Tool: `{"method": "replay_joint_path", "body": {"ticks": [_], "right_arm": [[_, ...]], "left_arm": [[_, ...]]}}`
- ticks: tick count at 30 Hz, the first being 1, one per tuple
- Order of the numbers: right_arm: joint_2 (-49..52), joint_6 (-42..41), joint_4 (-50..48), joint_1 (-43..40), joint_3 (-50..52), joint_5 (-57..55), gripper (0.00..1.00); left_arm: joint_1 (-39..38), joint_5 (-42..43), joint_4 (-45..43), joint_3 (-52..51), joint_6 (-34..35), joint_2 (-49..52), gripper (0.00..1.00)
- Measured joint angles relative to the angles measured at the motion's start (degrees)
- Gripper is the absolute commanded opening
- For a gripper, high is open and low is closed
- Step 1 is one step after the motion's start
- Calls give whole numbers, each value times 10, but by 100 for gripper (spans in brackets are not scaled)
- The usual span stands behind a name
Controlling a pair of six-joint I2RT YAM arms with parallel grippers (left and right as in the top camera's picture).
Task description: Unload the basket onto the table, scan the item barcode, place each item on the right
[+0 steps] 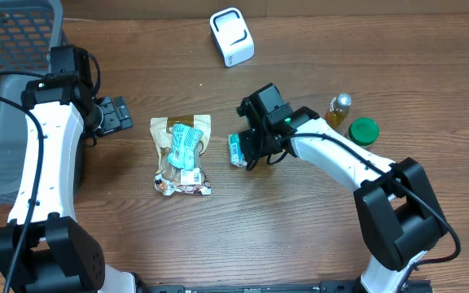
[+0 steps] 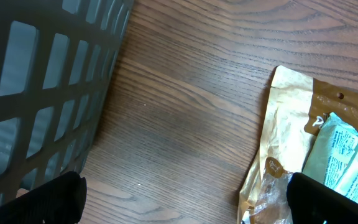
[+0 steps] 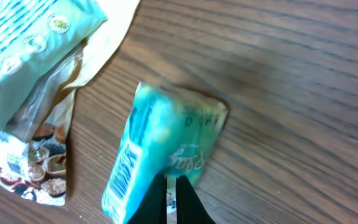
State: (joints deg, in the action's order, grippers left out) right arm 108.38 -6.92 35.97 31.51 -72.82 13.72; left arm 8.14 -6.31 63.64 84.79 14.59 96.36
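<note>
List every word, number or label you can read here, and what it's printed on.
Nothing reads clearly.
On the small teal packet: dark lettering and barcode stripes, too blurred.
On the tan pouch: round brown logo, too small.
On the pale teal sachet lying on it: fine print, unreadable.

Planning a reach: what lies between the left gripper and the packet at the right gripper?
A snack bag, a pale pack on it; the overhead view shows it.
</note>
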Motion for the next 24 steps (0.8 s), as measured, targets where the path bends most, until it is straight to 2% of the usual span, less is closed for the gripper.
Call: {"method": "replay_joint_path", "body": {"ticks": [5, 10, 14, 24], "right_arm": [[0, 7, -3, 3, 0, 0, 5], [0, 13, -4, 3, 0, 0, 23], [0, 11, -14, 3, 0, 0, 30], [0, 1, -28, 3, 0, 11, 32]], "left_arm": [[0, 0, 0, 0, 0, 0, 100], [0, 0, 0, 0, 0, 0, 100], [0, 0, 0, 0, 0, 0, 99], [0, 0, 0, 0, 0, 0, 99]]}}
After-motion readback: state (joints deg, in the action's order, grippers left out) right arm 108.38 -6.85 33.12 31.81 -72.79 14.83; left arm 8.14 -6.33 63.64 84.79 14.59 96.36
